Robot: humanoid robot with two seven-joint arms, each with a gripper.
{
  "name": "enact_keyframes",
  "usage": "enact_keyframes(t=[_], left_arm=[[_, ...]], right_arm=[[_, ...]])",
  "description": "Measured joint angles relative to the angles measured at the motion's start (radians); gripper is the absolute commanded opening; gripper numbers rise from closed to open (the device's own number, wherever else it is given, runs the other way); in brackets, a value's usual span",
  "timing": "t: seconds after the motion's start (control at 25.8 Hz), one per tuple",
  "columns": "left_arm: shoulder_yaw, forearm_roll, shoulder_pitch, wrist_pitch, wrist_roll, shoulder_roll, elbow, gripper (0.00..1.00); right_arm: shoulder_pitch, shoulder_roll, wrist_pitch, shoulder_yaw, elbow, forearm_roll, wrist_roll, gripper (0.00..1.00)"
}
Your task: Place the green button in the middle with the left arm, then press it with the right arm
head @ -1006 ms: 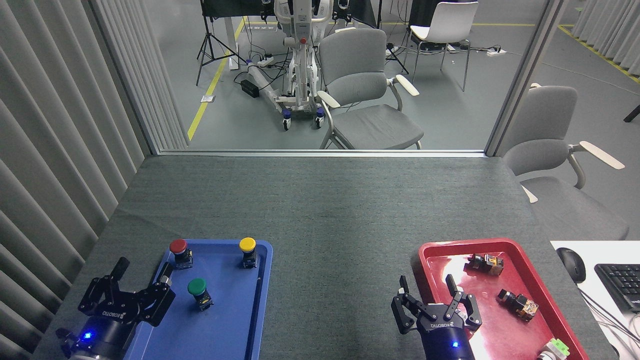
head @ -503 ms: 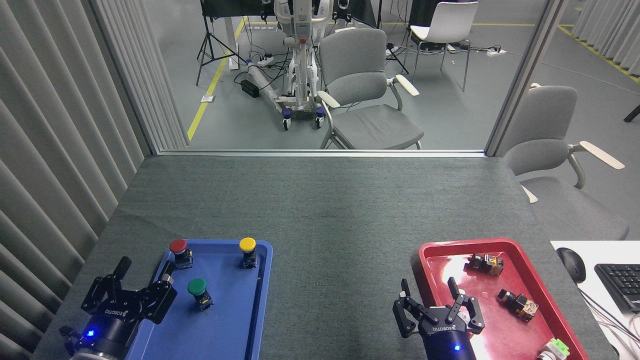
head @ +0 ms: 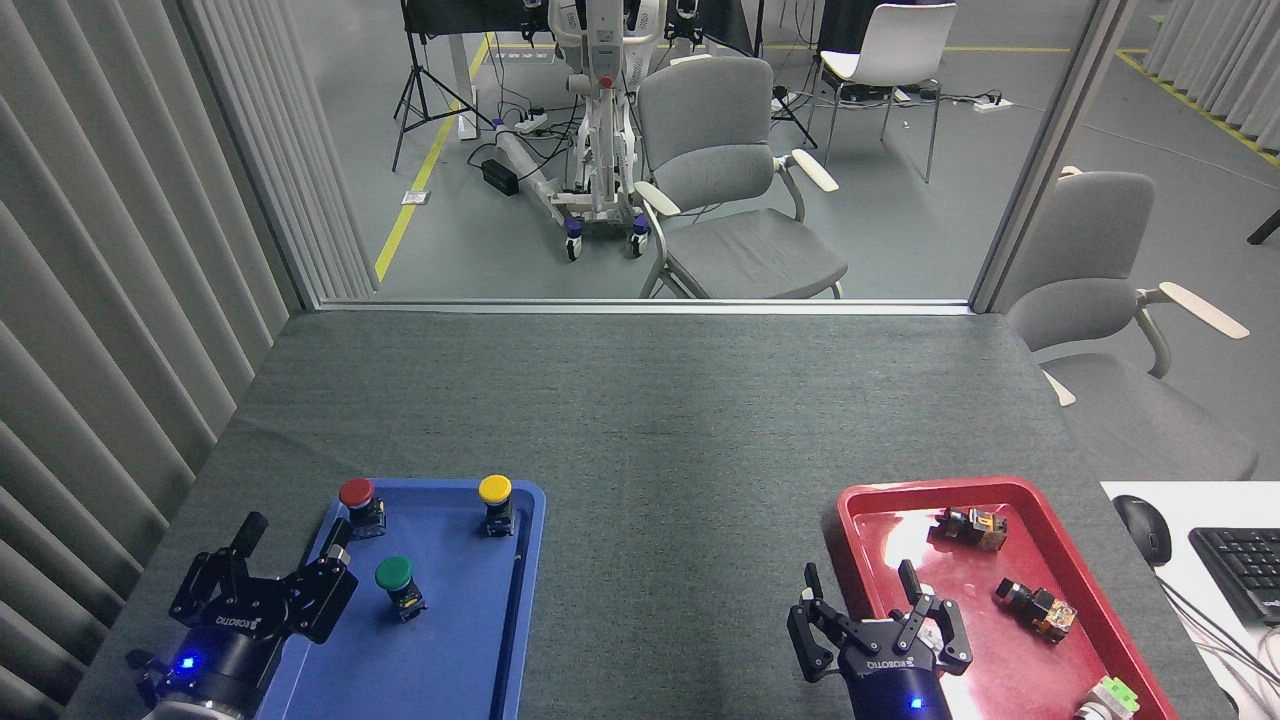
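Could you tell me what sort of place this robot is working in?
Probably a robotics lab or test cell: a felt-covered table holds a blue tray of push-buttons, and beyond it stand a wheeled robot base, a tripod and office chairs on a taped floor.

Sitting upright in blue tray (head: pixel 470 640): green button (head: pixel 394 573). Hovering just left, fingers spread: left end effector (head: pixel 292 543). Hovering over red tray (head: pixel 1090 600) edge, spread: right end effector (head: pixel 860 585).

- One head view looks forward and down over the tabletop (head: pixel 650 420) toward 12 o'clock.
- Trays sit near at 7 and 5 o'clock; chairs far.
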Motion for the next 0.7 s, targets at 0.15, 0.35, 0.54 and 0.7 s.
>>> enact_keyframes(t=[0.15, 0.35, 0.54, 0.7], left_arm=[[-0.008, 0.0, -0.01, 0.0, 0.001, -0.001, 0.01, 1.0], [-0.022, 0.0, -0.015, -0.002, 0.001, -0.002, 0.019, 1.0], [-0.027, -0.001, -0.015, -0.002, 0.001, -0.002, 0.02, 1.0], [-0.028, -0.005, -0.013, -0.002, 0.001, 0.0, 0.021, 0.99]], right_arm=[[0.001, 0.0, 0.0, -0.001, -0.001, 0.001, 0.001, 0.99], [0.001, 0.0, 0.003, -0.001, 0.0, 0.008, 0.002, 0.99], [0.001, 0.008, 0.007, -0.001, 0.001, 0.021, 0.003, 0.99], [0.0, 0.012, 0.008, -0.001, 0.001, 0.028, 0.003, 0.99]])
